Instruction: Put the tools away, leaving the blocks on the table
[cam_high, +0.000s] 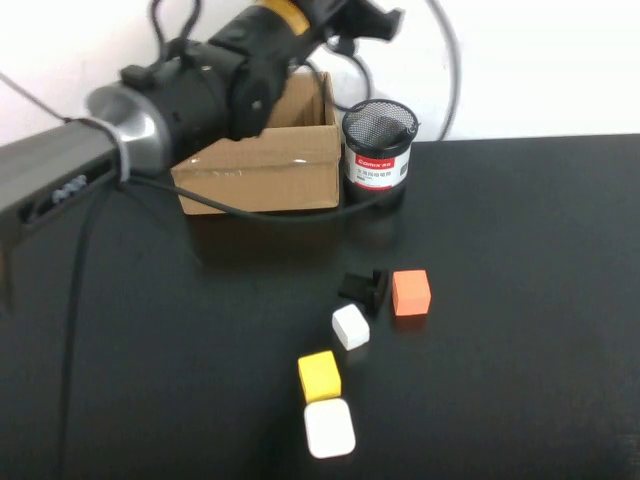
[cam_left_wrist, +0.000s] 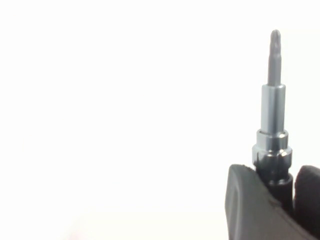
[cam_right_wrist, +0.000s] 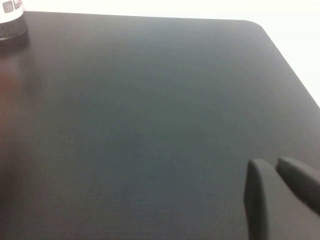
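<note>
aloft, left pincer (cam_left_wrist: 272, 200) gripping screwdriver (cam_left_wrist: 273, 115)

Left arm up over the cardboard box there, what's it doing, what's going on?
The left gripper is shut on the screwdriver, raised near the cardboard box and mesh cup at the back of the table. The orange block, white block, yellow block and flat white square lie in front, beside a small black object. The right gripper hangs low over bare tabletop, fingers nearly together, holding nothing.
</note>
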